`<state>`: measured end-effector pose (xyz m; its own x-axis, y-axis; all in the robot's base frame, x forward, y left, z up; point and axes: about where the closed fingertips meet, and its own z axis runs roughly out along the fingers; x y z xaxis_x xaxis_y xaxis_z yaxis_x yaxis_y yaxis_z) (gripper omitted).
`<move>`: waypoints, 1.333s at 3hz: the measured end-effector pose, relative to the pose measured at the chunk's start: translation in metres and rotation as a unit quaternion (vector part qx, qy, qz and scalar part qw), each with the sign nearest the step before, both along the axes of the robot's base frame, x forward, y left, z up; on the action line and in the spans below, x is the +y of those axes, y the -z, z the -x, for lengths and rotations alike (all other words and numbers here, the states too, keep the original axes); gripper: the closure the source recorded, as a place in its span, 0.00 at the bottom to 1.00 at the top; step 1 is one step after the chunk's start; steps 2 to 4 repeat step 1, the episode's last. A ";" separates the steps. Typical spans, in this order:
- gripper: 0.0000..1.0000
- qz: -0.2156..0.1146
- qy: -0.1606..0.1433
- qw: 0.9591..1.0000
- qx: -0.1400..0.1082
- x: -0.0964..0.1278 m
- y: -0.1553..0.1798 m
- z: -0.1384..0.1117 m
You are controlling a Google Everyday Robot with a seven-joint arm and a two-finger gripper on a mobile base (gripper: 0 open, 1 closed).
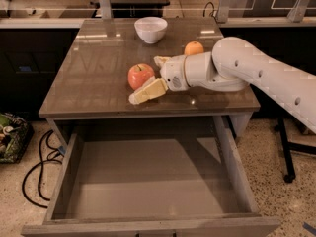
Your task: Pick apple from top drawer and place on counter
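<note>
The red-orange apple (140, 76) rests on the glossy counter (91, 78), near the middle of the front half. My gripper (146, 80) reaches in from the right, low over the counter. Its two pale fingers are spread, one in front of the apple (148, 91) and one behind it (161, 61), with the apple between them near the tips. The white arm (256, 73) comes in from the right. The top drawer (148, 181) stands pulled fully out below the counter's front edge, and nothing shows in it.
A white bowl (151, 28) stands at the back middle of the counter. A uniformly orange fruit (194, 48) sits behind my wrist. Black cables (37, 172) and a bag (10, 135) lie on the floor at the left. A chair base (289, 147) stands at the right.
</note>
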<state>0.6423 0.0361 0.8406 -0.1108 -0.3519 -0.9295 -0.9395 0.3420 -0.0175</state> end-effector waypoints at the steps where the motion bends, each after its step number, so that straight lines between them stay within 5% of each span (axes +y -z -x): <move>1: 0.00 0.000 0.000 1.000 0.000 0.000 0.000 0.000; 4: 0.00 0.000 0.000 1.000 0.000 0.000 0.000 0.000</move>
